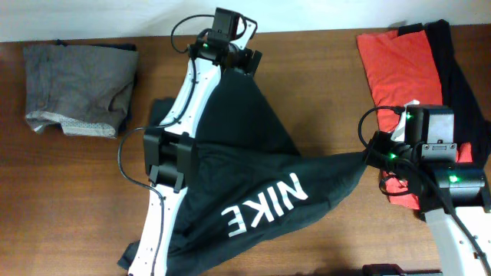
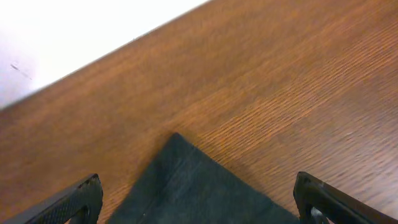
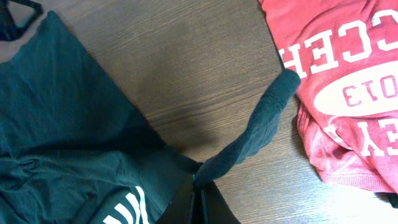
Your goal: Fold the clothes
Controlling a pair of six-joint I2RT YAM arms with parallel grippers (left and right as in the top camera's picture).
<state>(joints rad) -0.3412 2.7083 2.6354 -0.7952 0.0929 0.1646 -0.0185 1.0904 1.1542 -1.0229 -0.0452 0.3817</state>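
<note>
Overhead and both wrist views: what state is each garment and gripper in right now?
Black NIKE T-shirt: unfolded, spread rumpled on the table, one part pulled rightward.
Left gripper: open, a shirt corner lying between its fingers.
Right gripper: shut on a bunch of the NIKE shirt.
Red T-shirt: print up, rumpled, not folded neatly.
Second black T-shirt: beside the red one, partly hidden.
Grey garment: folded, far left.

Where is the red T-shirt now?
In the overhead view, the red T-shirt lies at the right side of the table, against a second black shirt, close to the right claw.
</note>
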